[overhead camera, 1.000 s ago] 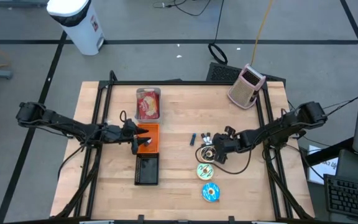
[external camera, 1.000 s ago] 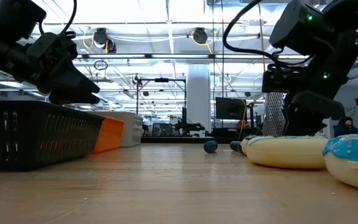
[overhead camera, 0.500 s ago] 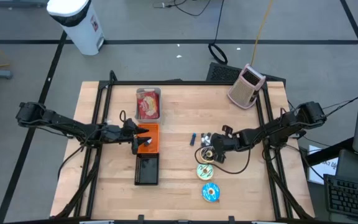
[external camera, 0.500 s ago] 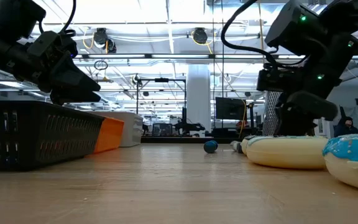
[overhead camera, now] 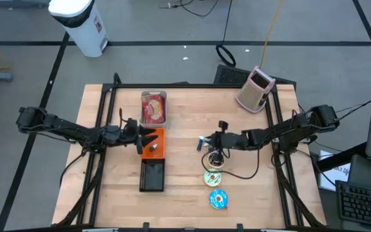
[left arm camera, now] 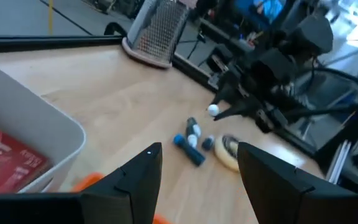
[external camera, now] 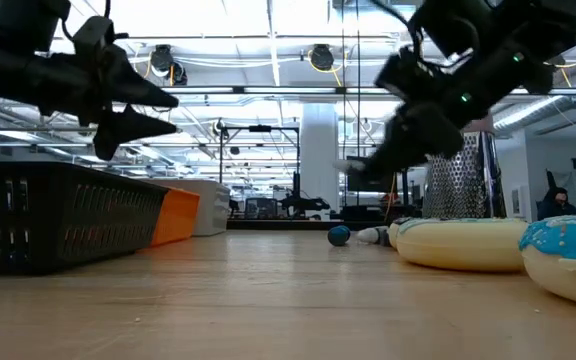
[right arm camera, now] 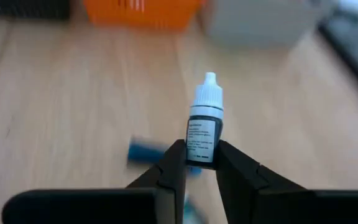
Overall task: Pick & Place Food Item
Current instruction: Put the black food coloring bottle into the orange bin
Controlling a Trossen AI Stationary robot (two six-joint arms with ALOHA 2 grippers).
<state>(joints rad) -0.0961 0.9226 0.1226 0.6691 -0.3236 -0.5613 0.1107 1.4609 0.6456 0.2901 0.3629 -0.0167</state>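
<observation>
right gripper [right arm camera: 194,163]: fingers pinched on a small dropper bottle [right arm camera: 202,127], white cap up, white label. Lifted off the table [overhead camera: 185,187], just beside the yellow donut [overhead camera: 212,178] on the side away from the blue-frosted donut [overhead camera: 218,200].
left gripper [left arm camera: 197,168]: fingers apart, nothing between them; hovers over the orange bin [overhead camera: 154,143], well apart from the yellow donut.
task thing: food items look like the three donuts, all lying on the table, untouched. Held thing is a bottle, not food; can't tell if it's the intended pick.
other clutter: blue-and-white small items [left arm camera: 191,140] next to the yellow donut, toward the grater [overhead camera: 256,89].
drop spots: orange bin, black basket [overhead camera: 152,176] and white bin [overhead camera: 153,107] in a row, well apart from the yellow donut, on the left arm's side.
step in hand (judgement): carry the bottle to a bin.
how to do it well: grip is low on the bottle body, so keep it upright, no fast wrist rolls. Clear the donut and loose items first, then cross. Lower into the bin before releasing. Watch the left gripper parked over the orange bin.
</observation>
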